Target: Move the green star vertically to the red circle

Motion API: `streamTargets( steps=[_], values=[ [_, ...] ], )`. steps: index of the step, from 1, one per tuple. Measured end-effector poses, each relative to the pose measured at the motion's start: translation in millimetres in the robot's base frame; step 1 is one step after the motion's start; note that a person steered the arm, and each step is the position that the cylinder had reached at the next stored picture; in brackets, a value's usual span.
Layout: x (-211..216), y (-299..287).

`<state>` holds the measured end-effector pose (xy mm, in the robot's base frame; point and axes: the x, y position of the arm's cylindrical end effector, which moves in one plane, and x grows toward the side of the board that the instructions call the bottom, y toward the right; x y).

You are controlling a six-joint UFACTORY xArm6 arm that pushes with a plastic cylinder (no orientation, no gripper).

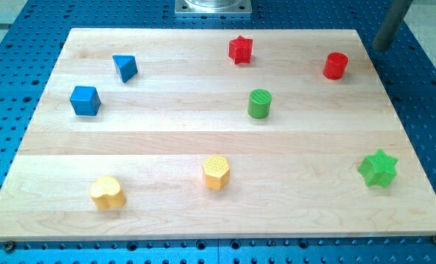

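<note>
Tip (380, 47) sits at 1 o'clock, no fingers fitted; should approach green star (378, 169) from 6 o'clock, pushing toward red circle (335, 66).

No text, label, brand, number or sign can be read anywhere in the camera view. The wooden board (203, 139) is plain wood grain. The coloured blocks carry only moulded ridges, not characters.

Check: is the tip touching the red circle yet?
Apart. The camera view shows bare board between the red circle and my tip, which sits at the view's top right, far from the green star.
</note>
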<state>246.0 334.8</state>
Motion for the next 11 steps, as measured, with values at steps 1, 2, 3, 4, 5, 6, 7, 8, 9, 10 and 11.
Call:
streamTargets(
  steps=[1,2,3,4,5,6,7,8,9,10,11],
  values=[
    [12,-9],
    [83,-43],
    [108,-60],
    [162,-69],
    [178,-66],
    [209,-30],
    [211,11],
    [251,6],
    [257,-5],
    [264,-20],
    [271,-60]
  ],
)
